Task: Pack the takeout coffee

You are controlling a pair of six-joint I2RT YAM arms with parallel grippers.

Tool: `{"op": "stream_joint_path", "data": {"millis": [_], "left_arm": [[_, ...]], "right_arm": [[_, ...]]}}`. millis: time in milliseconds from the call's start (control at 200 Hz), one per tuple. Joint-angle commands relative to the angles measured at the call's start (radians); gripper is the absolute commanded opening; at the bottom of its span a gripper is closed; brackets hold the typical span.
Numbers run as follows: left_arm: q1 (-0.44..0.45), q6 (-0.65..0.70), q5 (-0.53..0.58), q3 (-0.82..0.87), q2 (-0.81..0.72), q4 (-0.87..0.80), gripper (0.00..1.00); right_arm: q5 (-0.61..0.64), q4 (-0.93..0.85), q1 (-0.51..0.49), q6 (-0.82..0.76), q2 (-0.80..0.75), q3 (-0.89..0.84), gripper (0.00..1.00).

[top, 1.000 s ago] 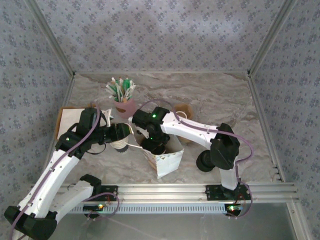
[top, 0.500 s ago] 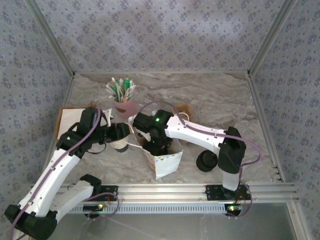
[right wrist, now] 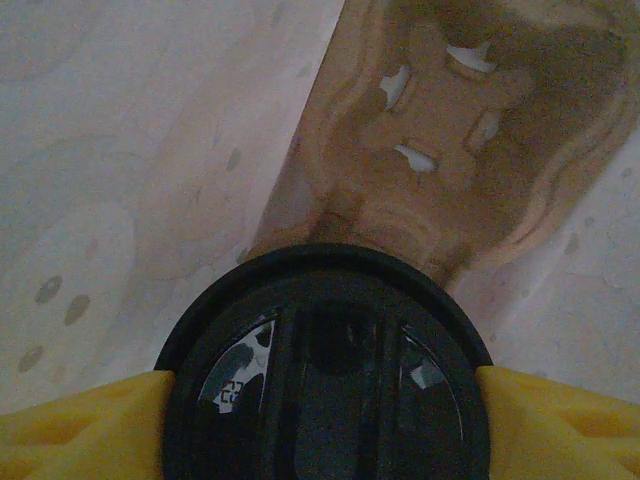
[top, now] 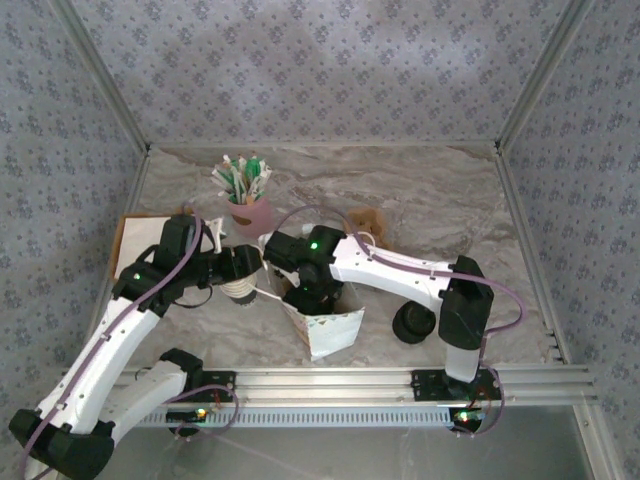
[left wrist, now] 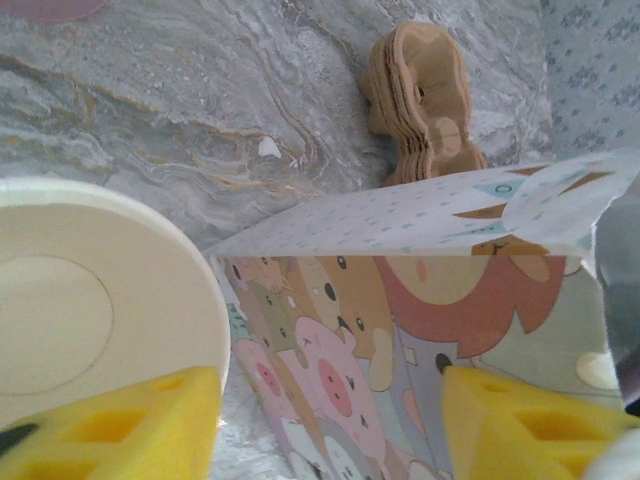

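Right gripper [top: 316,290] is inside the paper bag [top: 338,332] in the top view, elbow swung outward; left gripper [top: 247,266] sits at the bag's left rim. Left wrist: yellow fingers [left wrist: 110,425] spread, bag wall between them, nothing pinched. Right wrist: pads [right wrist: 70,425] clamp the takeout coffee [right wrist: 325,380] at its black-lidded top, down inside the bag. It is likely light, thin-walled and crushable, so the stiff lid rim looks the safest hold.

Right hand [top: 318,297] inside paper bag [top: 336,331]
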State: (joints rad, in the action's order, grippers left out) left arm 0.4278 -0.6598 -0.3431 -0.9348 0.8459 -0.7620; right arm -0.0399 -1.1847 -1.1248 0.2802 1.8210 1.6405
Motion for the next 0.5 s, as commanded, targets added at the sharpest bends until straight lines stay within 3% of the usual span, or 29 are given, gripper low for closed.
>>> {"op": "stream_joint_path", "data": {"millis": [0,370,495], "left_arm": [[-0.001,0.000,0.016,-0.071,-0.007,0.013,0.71],[-0.001,-0.021,0.048,-0.142,-0.095,-0.022,0.99],[-0.001,-0.027,0.081,-0.142,-0.136,-0.018,0.99]], "right_arm": [[0.002,-0.074,-0.013,0.008,-0.014,-0.021,0.78],[-0.009,-0.095,-0.001,0.040,-0.017,-0.022,0.78],[-0.008,-0.101,0.000,0.048,-0.018,-0.022,0.78]]}}
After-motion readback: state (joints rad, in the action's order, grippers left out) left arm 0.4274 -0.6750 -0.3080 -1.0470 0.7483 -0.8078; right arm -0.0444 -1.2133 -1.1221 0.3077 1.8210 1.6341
